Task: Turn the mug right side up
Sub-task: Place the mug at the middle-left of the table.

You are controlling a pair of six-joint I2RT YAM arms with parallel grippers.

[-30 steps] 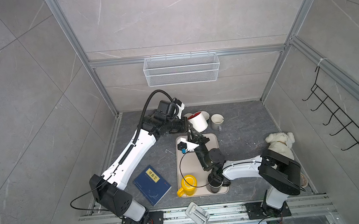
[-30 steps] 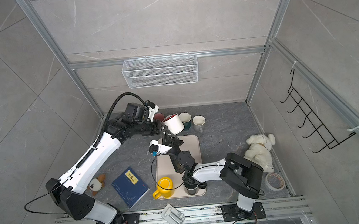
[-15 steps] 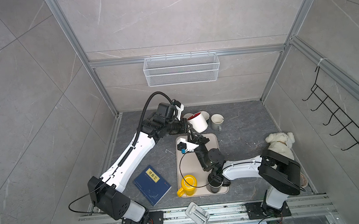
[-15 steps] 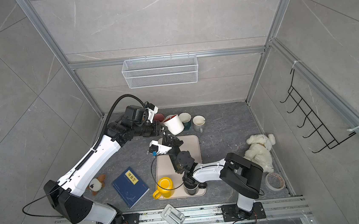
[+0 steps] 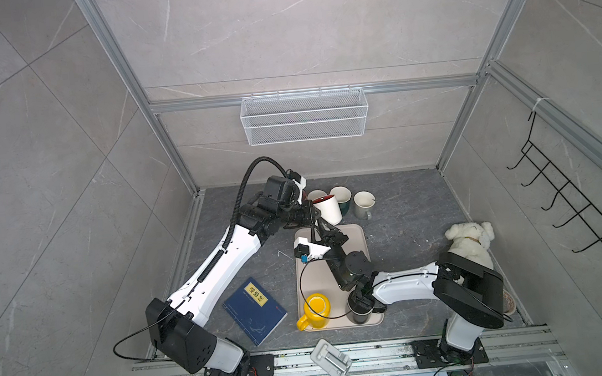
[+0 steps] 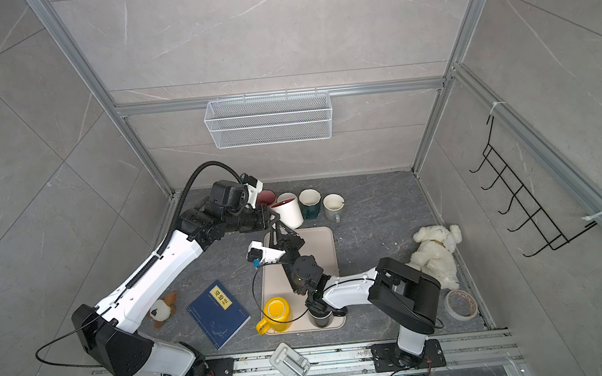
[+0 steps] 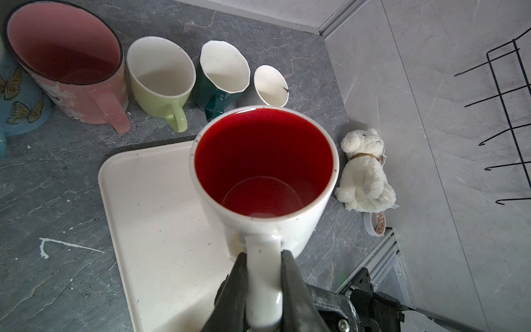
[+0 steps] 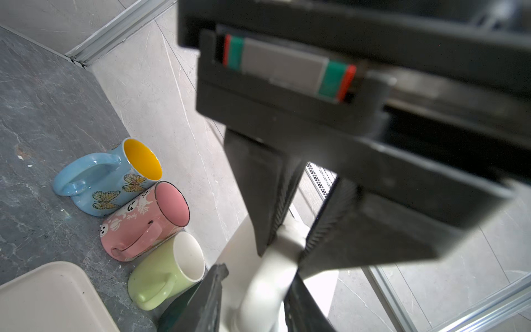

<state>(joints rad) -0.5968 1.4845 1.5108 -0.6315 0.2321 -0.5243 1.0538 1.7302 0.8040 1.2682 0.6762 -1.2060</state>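
**Mug mouth-up, two claws at one handle**

In both top views the white mug [image 5: 327,209] is mouth-up by the far edge of the tray [image 5: 356,236]. Left wrist view: the left gripper [image 7: 263,255] pinches the handle. Right wrist view: the right gripper [image 8: 255,296] stands parted around it and should back straight off without nudging.

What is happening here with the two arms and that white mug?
The left end effector is clamped on the handle of the white mug with the red inside, holding it mouth-up near the far end of the tray. The right end effector sits at the same handle with its jaws slightly parted, not clearly gripping. The mug does not look set down yet.
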